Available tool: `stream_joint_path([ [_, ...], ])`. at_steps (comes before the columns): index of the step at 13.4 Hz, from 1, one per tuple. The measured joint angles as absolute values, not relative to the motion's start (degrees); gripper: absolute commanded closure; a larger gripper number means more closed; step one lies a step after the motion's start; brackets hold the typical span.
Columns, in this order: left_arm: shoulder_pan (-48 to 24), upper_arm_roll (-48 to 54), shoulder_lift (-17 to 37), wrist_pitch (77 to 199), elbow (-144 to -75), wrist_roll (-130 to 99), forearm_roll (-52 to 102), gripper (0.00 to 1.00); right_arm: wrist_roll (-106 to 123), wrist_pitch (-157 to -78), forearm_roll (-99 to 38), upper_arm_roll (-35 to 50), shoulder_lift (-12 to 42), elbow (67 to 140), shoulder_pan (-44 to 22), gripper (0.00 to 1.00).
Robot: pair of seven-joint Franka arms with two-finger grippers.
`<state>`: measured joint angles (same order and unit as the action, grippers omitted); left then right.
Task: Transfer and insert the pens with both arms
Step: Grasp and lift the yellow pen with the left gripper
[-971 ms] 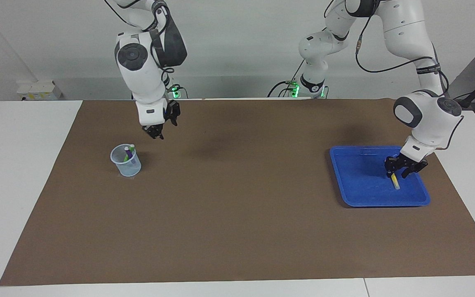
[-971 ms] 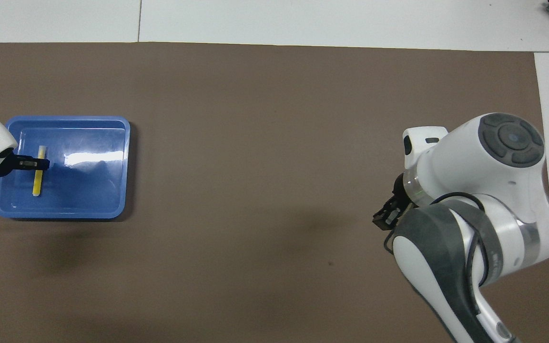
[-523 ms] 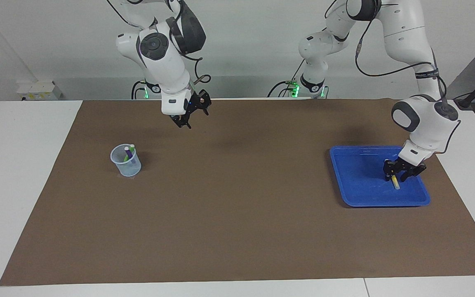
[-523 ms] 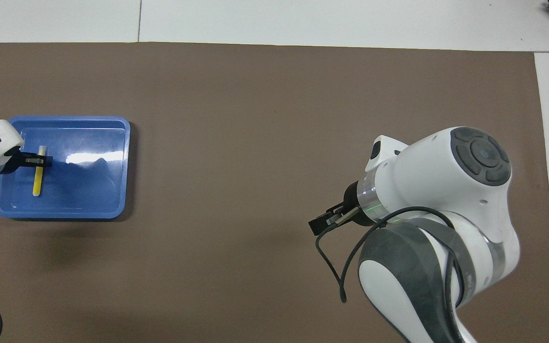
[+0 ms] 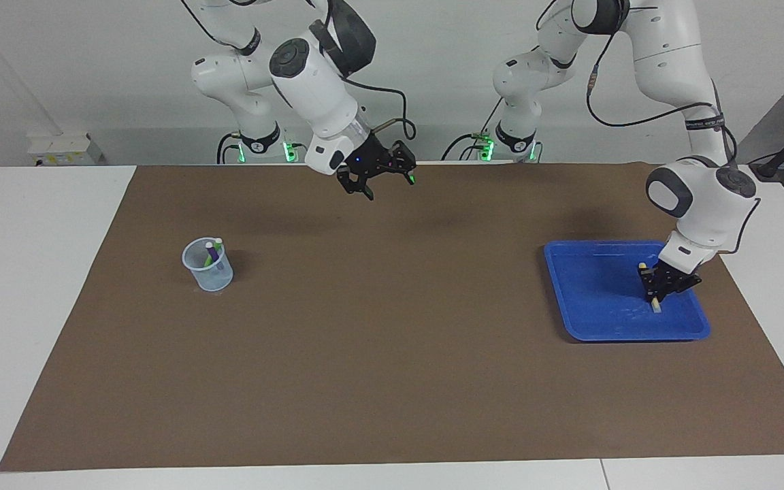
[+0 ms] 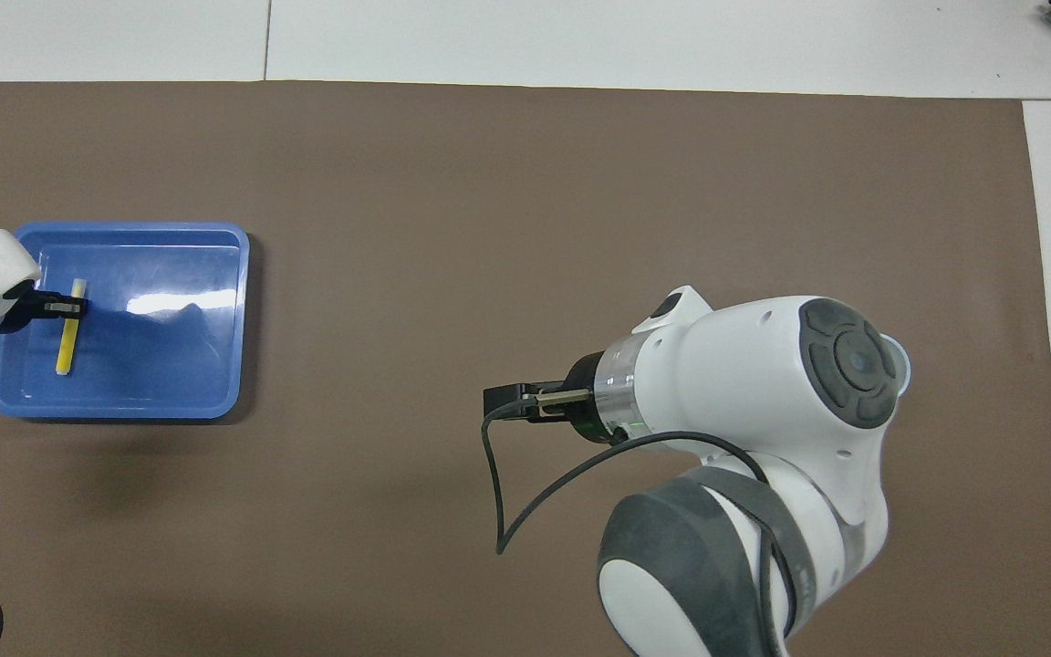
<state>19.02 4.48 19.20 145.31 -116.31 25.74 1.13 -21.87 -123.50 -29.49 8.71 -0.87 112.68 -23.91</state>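
A yellow pen (image 6: 65,342) lies in the blue tray (image 6: 170,365) at the left arm's end of the table. My left gripper (image 5: 657,289) is down in the tray (image 5: 589,286) and shut on the yellow pen (image 5: 655,306); it also shows in the overhead view (image 6: 60,308). The green pen (image 5: 218,243) and the purple pen (image 5: 209,256) stand in a clear cup (image 5: 209,273) toward the right arm's end. My right gripper (image 5: 378,184) is open and empty, up in the air over the mat's middle, pointing toward the left arm's end. It also shows in the overhead view (image 6: 503,401).
A brown mat (image 5: 392,354) covers most of the white table. The right arm's body hides the cup in the overhead view. A loose black cable (image 6: 498,493) hangs from the right wrist.
My right gripper has swung away from above the cup toward the table's middle. My left gripper has lowered and shut on the yellow pen, which has shifted slightly in the tray.
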Motion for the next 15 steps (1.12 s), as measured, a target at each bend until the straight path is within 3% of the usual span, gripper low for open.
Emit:
stream_joint_path([
  [6,18.96,4.65,19.36,137.72,-113.89,23.1,1.14,1.0,-40.8,-132.06,-32.85,8.71,-0.2,113.05,-29.75,0.0],
  [15,15.6,5.52,17.26,120.78,-105.18,4.17,5.09,1.0,-50.26,-139.66,-39.23,8.7,0.97,113.27,-33.86,0.0],
])
